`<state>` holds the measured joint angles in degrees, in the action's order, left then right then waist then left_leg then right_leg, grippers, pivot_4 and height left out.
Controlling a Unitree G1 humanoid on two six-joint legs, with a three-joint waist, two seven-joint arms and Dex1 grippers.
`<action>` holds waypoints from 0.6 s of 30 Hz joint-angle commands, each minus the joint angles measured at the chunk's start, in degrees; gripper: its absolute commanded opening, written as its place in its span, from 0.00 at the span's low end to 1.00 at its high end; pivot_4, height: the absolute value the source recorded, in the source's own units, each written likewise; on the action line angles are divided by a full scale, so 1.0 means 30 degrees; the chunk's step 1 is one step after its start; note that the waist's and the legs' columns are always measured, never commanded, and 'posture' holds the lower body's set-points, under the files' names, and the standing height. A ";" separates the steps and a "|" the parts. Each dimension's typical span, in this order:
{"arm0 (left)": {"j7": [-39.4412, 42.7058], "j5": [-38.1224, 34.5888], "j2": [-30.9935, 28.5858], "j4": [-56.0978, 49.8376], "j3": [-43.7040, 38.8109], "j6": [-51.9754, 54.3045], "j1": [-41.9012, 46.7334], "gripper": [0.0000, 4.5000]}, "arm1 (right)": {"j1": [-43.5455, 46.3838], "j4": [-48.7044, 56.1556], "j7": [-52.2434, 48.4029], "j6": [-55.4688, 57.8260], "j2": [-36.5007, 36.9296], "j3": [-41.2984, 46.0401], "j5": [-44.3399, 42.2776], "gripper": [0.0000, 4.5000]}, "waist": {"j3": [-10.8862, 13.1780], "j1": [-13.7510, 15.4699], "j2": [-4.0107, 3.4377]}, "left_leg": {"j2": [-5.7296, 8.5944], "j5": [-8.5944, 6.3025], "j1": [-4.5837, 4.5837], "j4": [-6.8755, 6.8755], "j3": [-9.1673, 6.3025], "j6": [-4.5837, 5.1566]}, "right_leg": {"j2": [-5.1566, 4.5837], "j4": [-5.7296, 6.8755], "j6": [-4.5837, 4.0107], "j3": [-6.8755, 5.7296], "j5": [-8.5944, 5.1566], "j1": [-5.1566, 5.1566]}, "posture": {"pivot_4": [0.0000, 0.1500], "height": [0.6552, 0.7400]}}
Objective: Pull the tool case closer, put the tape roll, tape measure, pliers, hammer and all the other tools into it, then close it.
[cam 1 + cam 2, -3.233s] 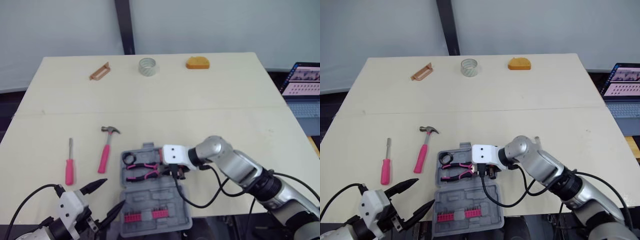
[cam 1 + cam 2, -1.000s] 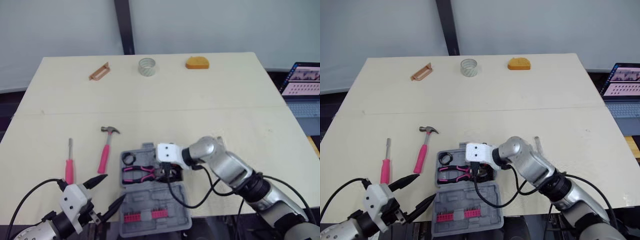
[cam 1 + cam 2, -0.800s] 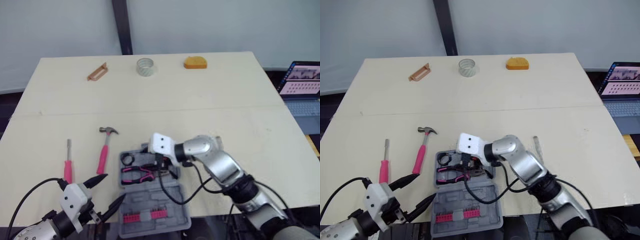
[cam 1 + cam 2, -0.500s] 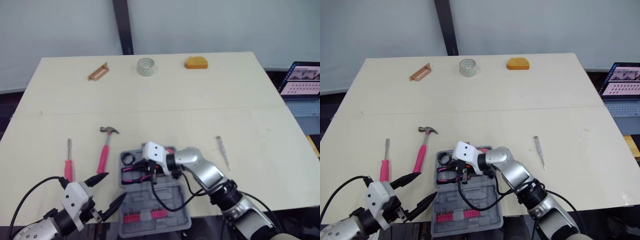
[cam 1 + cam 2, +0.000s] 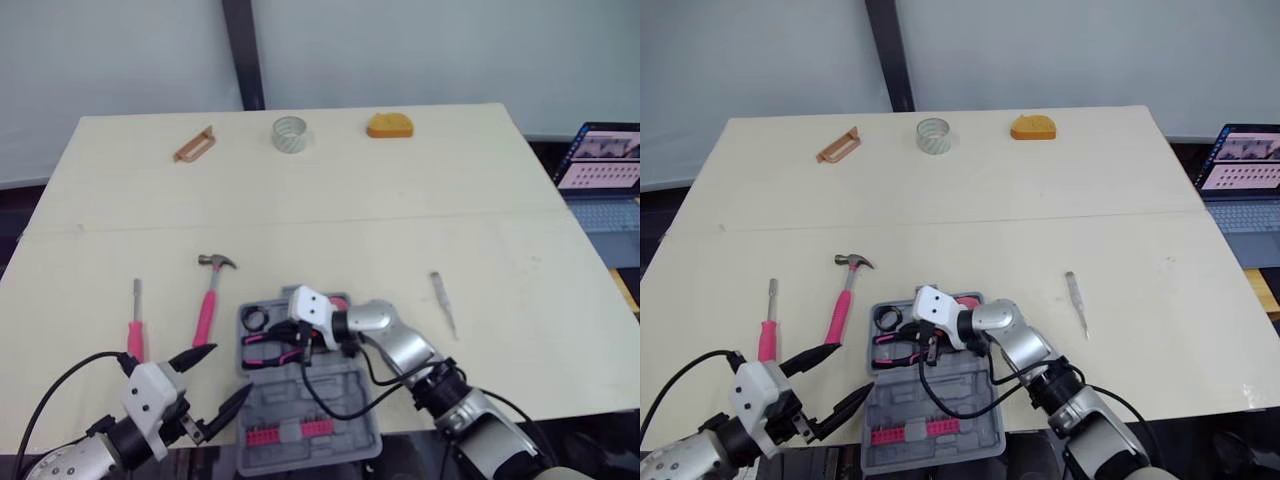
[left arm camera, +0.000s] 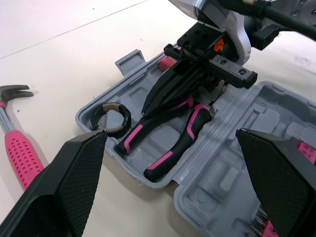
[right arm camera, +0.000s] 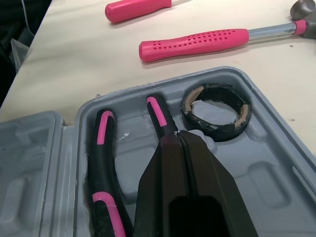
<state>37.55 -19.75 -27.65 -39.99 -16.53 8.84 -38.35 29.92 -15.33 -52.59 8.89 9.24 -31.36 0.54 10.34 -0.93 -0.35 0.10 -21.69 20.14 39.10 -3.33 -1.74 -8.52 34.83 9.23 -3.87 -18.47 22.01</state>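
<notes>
Open case [image 5: 300,400] at the near table [image 5: 500,240] edge, with the right gripper [image 7: 178,140] down in its tray.
The pliers [image 6: 170,145] and a black roll [image 6: 112,118] lie in the far half of the case. The right gripper's fingers are pressed together, tips against a pliers handle. From the case, the hammer [image 5: 208,312] lies at 10 o'clock and the screwdriver [image 5: 136,338] at 9. A slim metal tool [image 5: 444,304] lies at 3. Far off at 12 sit a clear tape roll [image 5: 290,133], a yellow bread-shaped thing and a brown tool [image 5: 195,144]. A laptop [image 5: 600,165] stands off the table at 2. The left gripper [image 5: 223,375] hovers at 8, fingers spread wide. The right forearm has swung from 3 round to 5, baring the metal tool, and its gripper has slid leftward along the pliers.
</notes>
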 commanded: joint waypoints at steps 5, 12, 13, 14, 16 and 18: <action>-0.0088 -0.0016 -0.0212 -0.0274 -0.0199 -0.0031 0.0235 1.00 | -0.0164 -0.1791 0.0604 -0.0905 0.1137 -0.1650 0.3007 0.01 | -0.0243 0.0012 -0.0064 | 0.0002 0.0000 -0.0021 -0.0007 -0.0003 0.0000 | 0.0000 -0.0006 0.0000 0.0000 0.0000 -0.0023 | 1.00 1.00; -0.0082 0.0064 -0.0180 -0.0298 -0.0125 -0.0075 0.0114 1.00 | -0.0187 -0.2131 0.0870 0.0064 0.1394 -0.2082 0.4100 0.01 | -0.0414 0.0061 -0.0146 | 0.0004 -0.0003 -0.0210 -0.0085 0.0010 0.0001 | 0.0000 -0.0055 -0.0010 0.0011 -0.0006 -0.0201 | 1.00 1.00; -0.0113 0.0045 -0.0218 -0.0225 -0.0146 -0.0024 0.0290 1.00 | -0.0093 -0.2326 0.0914 -0.0015 0.1588 -0.2382 0.4562 0.01 | -0.0428 0.0070 -0.0158 | 0.0003 -0.0004 -0.0243 -0.0101 0.0019 0.0002 | -0.0001 -0.0058 -0.0013 0.0021 -0.0007 -0.0220 | 1.00 1.00; -0.0133 0.0011 -0.0236 -0.0167 -0.0180 0.0009 0.0412 1.00 | -0.0023 -0.2510 0.0957 -0.0176 0.1741 -0.2616 0.4935 0.01 | -0.0450 0.0075 -0.0182 | 0.0003 -0.0004 -0.0262 -0.0109 0.0022 0.0002 | -0.0001 -0.0058 -0.0014 0.0027 -0.0008 -0.0229 | 1.00 1.00; -0.0131 -0.0009 -0.0246 -0.0117 -0.0218 0.0029 0.0515 1.00 | 0.0001 -0.2643 0.0983 0.0089 0.1787 -0.2653 0.5061 0.01 | -0.0513 0.0097 -0.0233 | 0.0004 -0.0004 -0.0296 -0.0120 0.0036 0.0003 | -0.0001 -0.0051 -0.0021 0.0044 -0.0011 -0.0238 | 1.00 1.00; -0.0125 0.0048 -0.0210 -0.0154 -0.0137 0.0037 0.0505 1.00 | 0.0024 -0.2614 0.0861 0.0475 0.1843 -0.2647 0.5033 0.01 | -0.0566 0.0116 -0.0263 | 0.0001 -0.0004 -0.0310 -0.0135 0.0037 0.0002 | 0.0000 -0.0044 -0.0030 0.0048 -0.0017 -0.0238 | 1.00 1.00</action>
<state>37.36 -19.74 -27.94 -39.79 -16.57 9.31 -36.65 32.56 -16.15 -50.42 4.92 11.34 -37.56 10.59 8.64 -0.59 -1.14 0.10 -21.70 19.20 38.68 -3.21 -1.73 -8.52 34.70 9.13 -3.72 -18.52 21.30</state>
